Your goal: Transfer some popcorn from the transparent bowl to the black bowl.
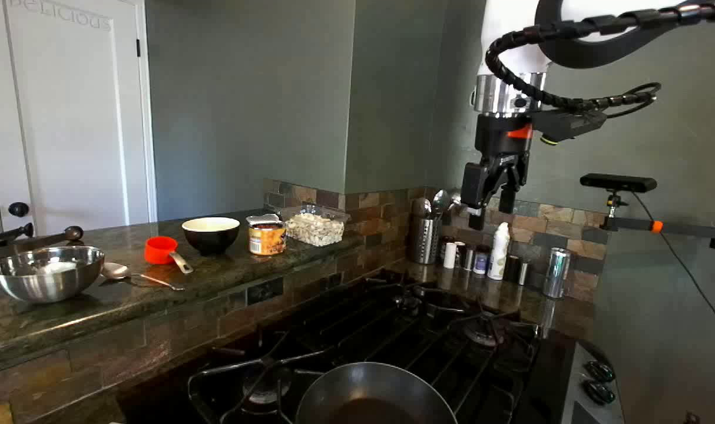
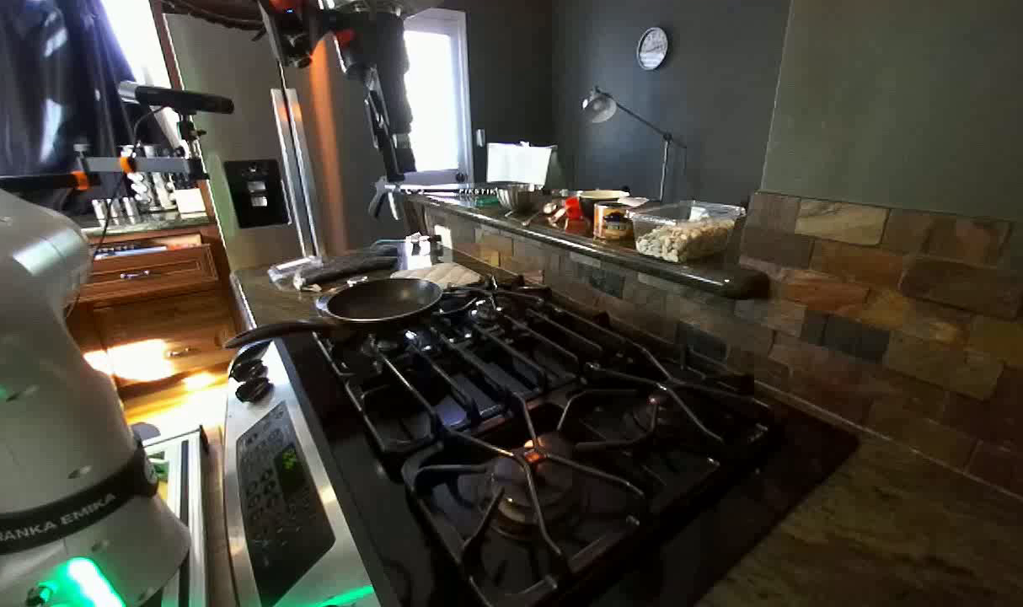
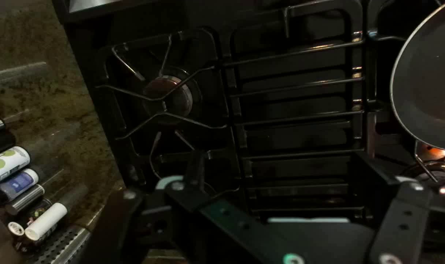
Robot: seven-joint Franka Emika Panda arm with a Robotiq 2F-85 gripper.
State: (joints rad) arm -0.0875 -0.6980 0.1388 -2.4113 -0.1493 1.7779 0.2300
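Note:
The transparent bowl (image 1: 329, 211) is a clear container at the wall end of the raised ledge, also in an exterior view (image 2: 698, 211). It holds a heap of pale popcorn (image 1: 315, 229), which shows through its side (image 2: 682, 243). The black bowl (image 1: 211, 238), cream-white inside, stands upright on the same ledge; its rim also shows in an exterior view (image 2: 602, 196). My gripper (image 1: 492, 212) hangs high above the stove, pointing down, away from both bowls. In the wrist view its fingers (image 3: 281, 168) are wide apart with nothing between them. Neither bowl shows in the wrist view.
An orange-labelled can (image 1: 267, 237) stands between the bowls. A red measuring cup (image 1: 160, 250), spoon (image 1: 117, 271) and steel bowl (image 1: 48, 275) are further along the ledge. A pan (image 1: 375, 397) sits on the stove grates (image 2: 478, 405). Bottles (image 1: 499, 253) and a utensil holder (image 1: 424, 240) stand behind.

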